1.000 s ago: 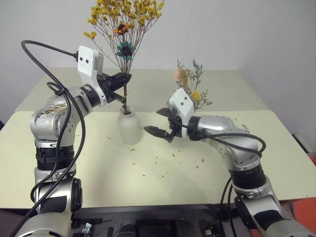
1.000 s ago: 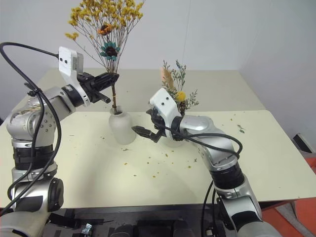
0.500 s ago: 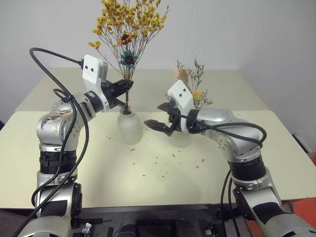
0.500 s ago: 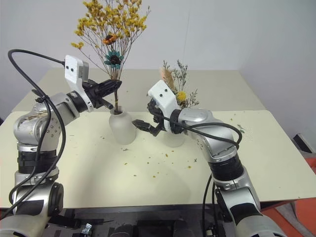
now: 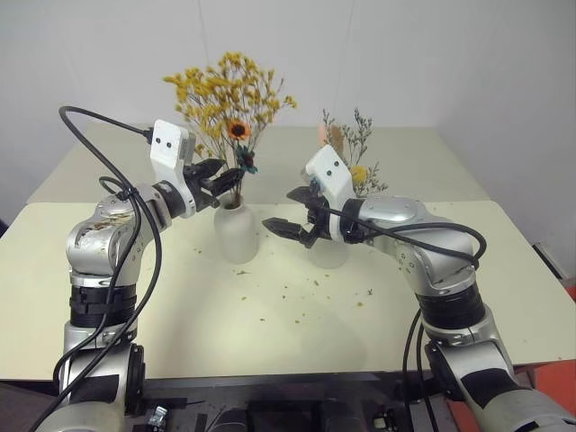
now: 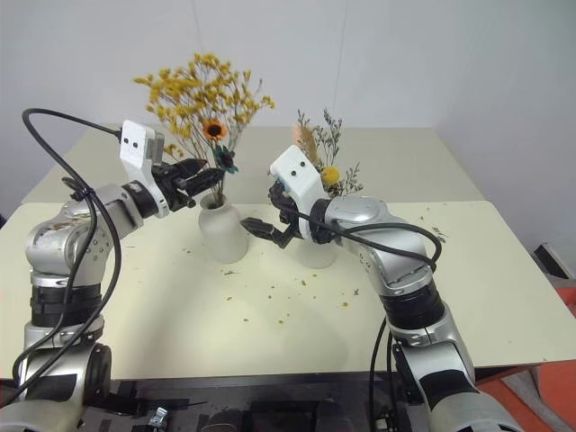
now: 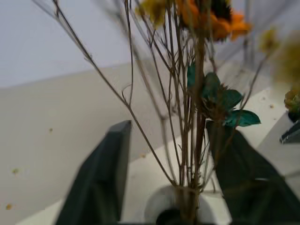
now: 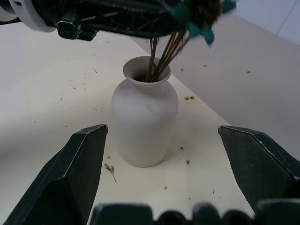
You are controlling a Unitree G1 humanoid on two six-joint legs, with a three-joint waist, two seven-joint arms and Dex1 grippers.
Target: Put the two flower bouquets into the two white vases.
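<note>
White ceramic is the centre of the head views: the round vase (image 5: pixel 236 231) is standing on the pale desk (image 5: pixel 270 306), and the yellow bunch (image 5: pixel 229 90) is sitting in its narrow neck, stems down inside, blossoms fanning out above. The left hand (image 5: pixel 219 178) is hovering at the stems just above the vase mouth, fingers spread apart and gripping nothing. The right hand (image 5: pixel 290 212) is hanging just beside the vase, its black fingers splayed wide and empty. Behind that arm the second vase (image 5: pixel 329 250) is standing, mostly hidden, with the grey-green sprig bunch (image 5: pixel 353 162) rising out of it. Dried crumbs (image 5: pixel 297 292) are lying scattered over the desk.

Over to the left wrist camera: the two dark fingers (image 7: pixel 101 178) are standing well apart on either side of the thin brown stems (image 7: pixel 187 154), which are dropping into the vase mouth (image 7: pixel 171 213).

Now the right wrist camera: both fingers (image 8: pixel 70 176) are spread far apart, the round vase (image 8: pixel 144 124) is sitting between them on the desk, untouched, stems poking from its neck.
</note>
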